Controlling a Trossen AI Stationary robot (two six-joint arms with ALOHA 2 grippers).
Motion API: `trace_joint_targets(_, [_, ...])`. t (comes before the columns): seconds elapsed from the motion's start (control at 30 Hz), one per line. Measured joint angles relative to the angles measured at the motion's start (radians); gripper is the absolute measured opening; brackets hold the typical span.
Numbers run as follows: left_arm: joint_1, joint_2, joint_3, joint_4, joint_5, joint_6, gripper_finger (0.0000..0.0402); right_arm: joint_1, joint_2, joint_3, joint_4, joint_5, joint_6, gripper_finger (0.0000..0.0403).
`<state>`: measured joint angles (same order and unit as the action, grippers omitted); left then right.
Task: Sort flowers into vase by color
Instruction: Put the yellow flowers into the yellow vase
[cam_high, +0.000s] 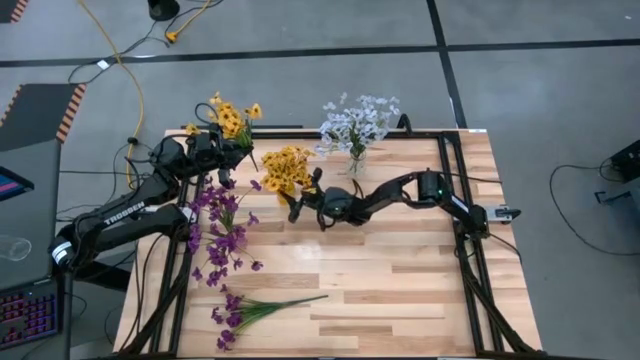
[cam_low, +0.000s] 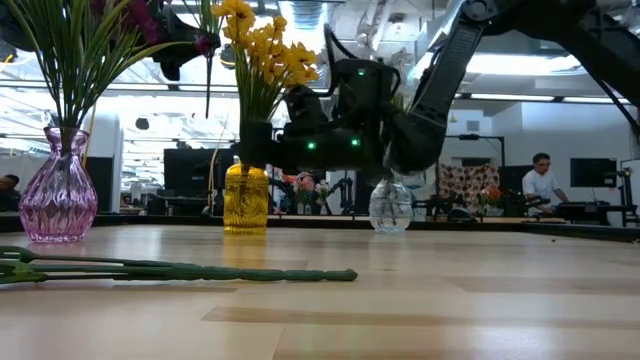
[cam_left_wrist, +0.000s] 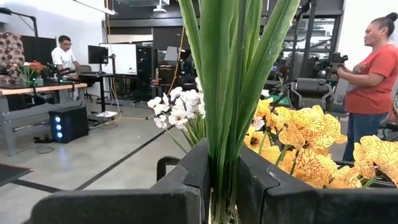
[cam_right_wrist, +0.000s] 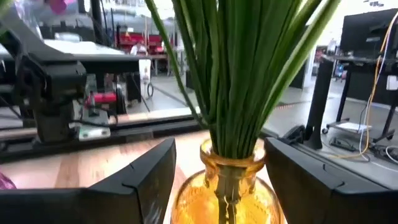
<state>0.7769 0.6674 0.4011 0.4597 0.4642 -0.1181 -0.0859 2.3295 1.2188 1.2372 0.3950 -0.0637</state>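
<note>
My left gripper (cam_high: 222, 142) is at the table's far left corner, raised and shut on a bunch of yellow flowers (cam_high: 232, 117). My right gripper (cam_right_wrist: 219, 155) is open, one finger on either side of the amber vase's neck (cam_right_wrist: 231, 163); I see no touch. That vase (cam_low: 246, 200) holds yellow flowers (cam_high: 288, 168). The clear vase (cam_low: 390, 206) holds white flowers (cam_high: 357, 124). Purple flowers (cam_high: 218, 222) stand in the purple vase (cam_low: 60, 196). One purple bunch (cam_high: 250, 310) lies flat on the table near the front. My left gripper pinches the bunch's green stems (cam_left_wrist: 219, 163) between its two fingers (cam_left_wrist: 186, 180), several stems together. The fingers lie across the stems. The bunch is lifted clear of the table, its stems rising past the fingers and its lower ends sticking out below them.
The three vases stand in a row along the far part of the table. A black frame (cam_high: 455, 180) runs around the table's edges. Bare wood (cam_high: 400, 290) lies at the front right. People stand in the room beyond.
</note>
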Motion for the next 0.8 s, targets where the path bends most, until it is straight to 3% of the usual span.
trace_joint_targets(0.37, [0.000, 0.000, 0.000, 0.001, 0.000, -0.014, 0.0036, -0.007, 0.000, 0.053, -0.111, 0.000, 0.005, 0.0261])
trace_joint_targets(0.7, [0.000, 0.000, 0.000, 0.002, 0.000, -0.105, 0.0036, -0.007, 0.000, 0.053, -0.123, 0.006, 0.004, 0.0171])
trace_joint_targets(0.8, [0.000, 0.000, 0.000, 0.002, -0.003, -0.129, 0.0036, -0.007, -0.001, 0.053, -0.125, 0.006, 0.003, 0.0169])
